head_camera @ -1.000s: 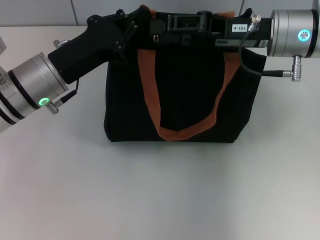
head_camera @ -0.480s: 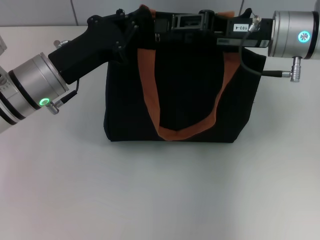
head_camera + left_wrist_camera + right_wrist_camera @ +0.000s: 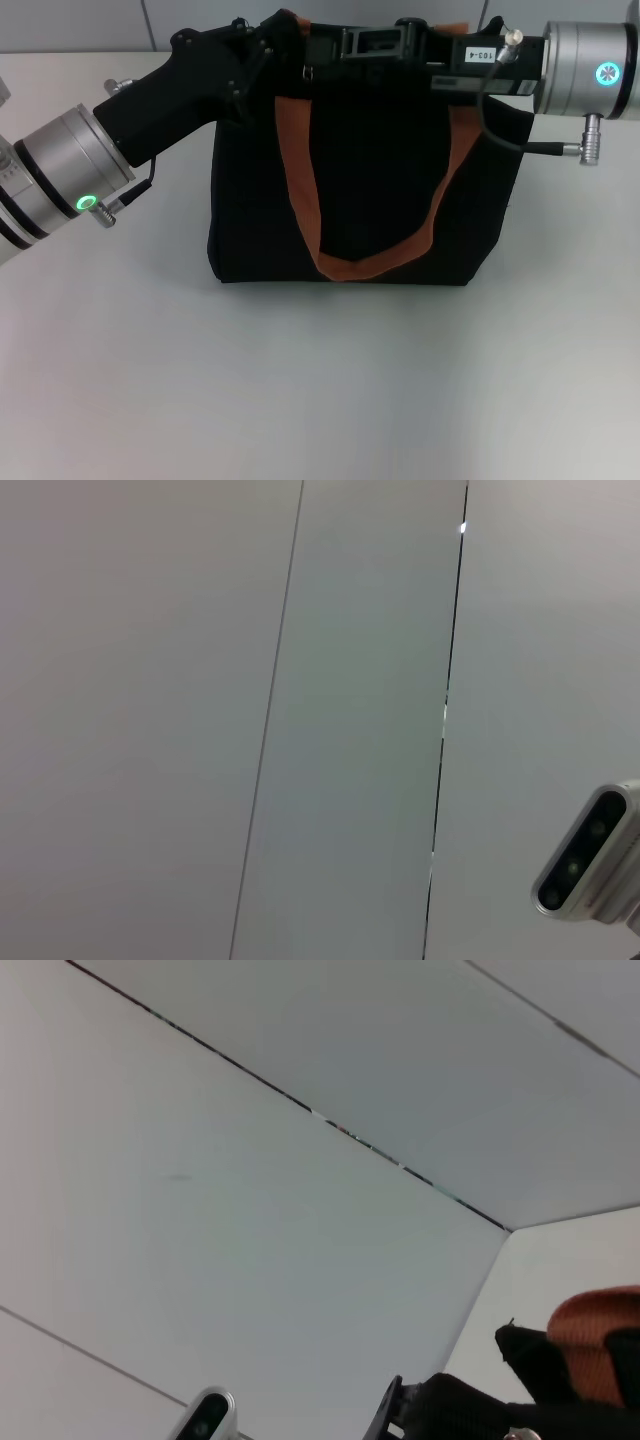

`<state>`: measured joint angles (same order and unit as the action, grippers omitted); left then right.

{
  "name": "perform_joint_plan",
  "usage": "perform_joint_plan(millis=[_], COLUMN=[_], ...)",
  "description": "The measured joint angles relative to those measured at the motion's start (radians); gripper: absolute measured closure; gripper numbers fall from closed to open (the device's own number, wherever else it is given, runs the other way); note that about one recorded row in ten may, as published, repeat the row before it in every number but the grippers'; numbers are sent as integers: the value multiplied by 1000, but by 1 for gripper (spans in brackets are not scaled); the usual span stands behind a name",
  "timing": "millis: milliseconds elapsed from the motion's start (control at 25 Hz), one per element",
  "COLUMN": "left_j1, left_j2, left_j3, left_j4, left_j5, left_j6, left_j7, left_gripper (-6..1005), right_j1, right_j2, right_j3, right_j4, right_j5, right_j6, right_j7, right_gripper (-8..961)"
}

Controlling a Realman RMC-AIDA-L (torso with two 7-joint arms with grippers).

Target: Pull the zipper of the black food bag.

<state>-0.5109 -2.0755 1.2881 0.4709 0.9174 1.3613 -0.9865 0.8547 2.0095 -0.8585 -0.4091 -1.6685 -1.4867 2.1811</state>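
Both hands (image 3: 262,45) (image 3: 330,45) apparently crowd the bag's (image 3: 365,215) top.

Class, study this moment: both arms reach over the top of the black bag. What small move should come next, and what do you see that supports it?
Probably the right pincer should draw back along the top edge toward its own side, while the left pincer braces the black food bag. Both meet at the bag's top near the orange handle, with a small silver piece between them, possibly the zipper pull. Both grippers are visible.
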Motion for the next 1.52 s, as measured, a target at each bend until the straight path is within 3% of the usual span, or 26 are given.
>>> perform_joint_plan(millis=[480, 720, 840, 1000, 1080, 1160, 1520], left_j1=[-2, -2, -3, -3, -3, -3, -24], left_j2=[0, -1, -2, -1, -1, -1, -2], left_j3=[-2, -2, -4, -4, -4, -4, -1], left_j4=[-1, 0, 0, 0, 3, 7, 22], left_j5=[0, 0, 0, 0, 0, 0, 0], left_j6=[1, -2, -3, 2, 5, 19, 59], left_j7=[4, 4, 3, 7, 11, 12, 9], left_gripper=[956, 956, 955, 955, 954, 954, 953], right_j1=[-28, -64, -131, -166, -201, -223, -236], right_j2=[0, 1, 10, 18, 53, 71, 72], right_j3=[13, 14, 15, 12, 7, -3, -14], right_j4=[-1, -60, -113, -141, -176, -194, -178], right_j5=[10, 53, 125, 129, 125, 124, 125], right_j6=[7, -77, -94, -82, -84, -79, -29], right_j7=[-15, -125, -209, -326, -570, -695, -760], right_gripper=[590, 589, 590, 594, 596, 598, 607])
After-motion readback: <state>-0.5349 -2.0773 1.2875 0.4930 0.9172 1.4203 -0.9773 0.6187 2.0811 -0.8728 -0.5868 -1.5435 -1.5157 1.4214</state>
